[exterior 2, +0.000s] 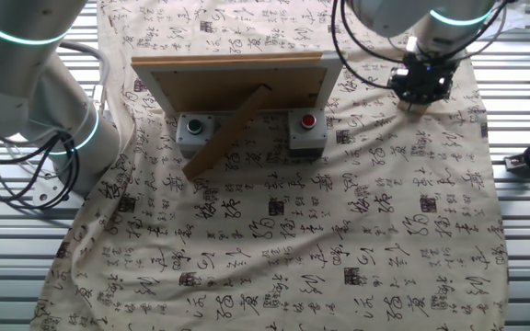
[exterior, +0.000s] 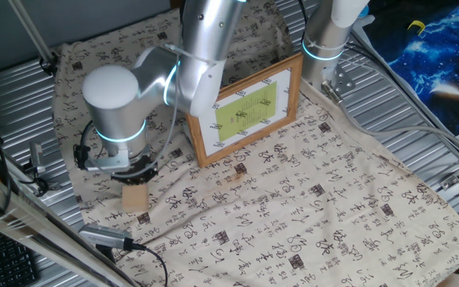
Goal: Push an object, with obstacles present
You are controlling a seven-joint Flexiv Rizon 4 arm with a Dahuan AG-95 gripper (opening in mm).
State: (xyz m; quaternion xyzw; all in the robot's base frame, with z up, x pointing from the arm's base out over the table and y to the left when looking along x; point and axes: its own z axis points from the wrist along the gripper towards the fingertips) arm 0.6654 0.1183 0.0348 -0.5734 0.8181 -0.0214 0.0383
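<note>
End effector of my arm hangs low over the table, its dark fingers pointing down; whether they stand wide or narrow I cannot tell from either view. Directly beneath and just in front of the fingertips sits the small plain light-tan wooden cube, seemingly touching or nearly touching them, on the beige cloth printed with dark calligraphy. In the other fixed view the cube is partly hidden under the end effector.

Handling, as I judge it: the cube looks light, rigid and not fragile, with flat faces. On cloth it should slide with some drag and may tip or wrinkle the fabric, so contact belongs low and centred on one flat side face.

Beside my end effector, near but apart from the cube, stands the rectangular brown-bordered wooden picture frame with white mat and yellow-green centre, leaning on its rear strut.

Count: one cube, one frame, two grey button boxes behind the frame.
</note>
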